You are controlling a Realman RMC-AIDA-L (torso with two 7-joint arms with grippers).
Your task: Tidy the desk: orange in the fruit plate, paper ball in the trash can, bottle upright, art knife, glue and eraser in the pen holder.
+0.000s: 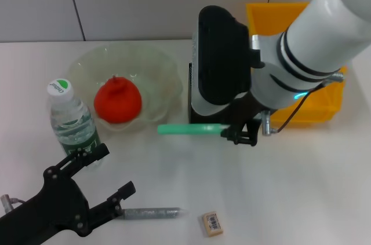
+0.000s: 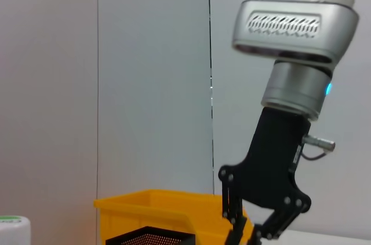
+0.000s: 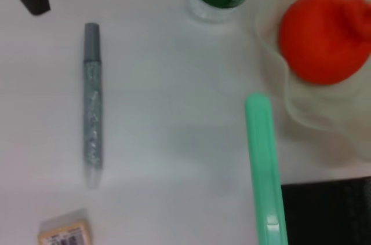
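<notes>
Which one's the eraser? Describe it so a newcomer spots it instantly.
Start at the clear fruit plate holding the orange, then drop to the table's near edge. The eraser lies there flat, just right of the grey glitter glue stick and apart from it. It is the only small tan block with a barcode label; its neighbour is long and thin.

My right arm reaches in from the upper right, its white forearm angled down and leftward, the black wrist section pointing toward the tabletop. My right hand (image 1: 236,133) is clamped on a green art knife (image 1: 193,130), held level and pointing to my left. My left hand (image 1: 113,172) sits low at the near left, fingers spread apart.
</notes>
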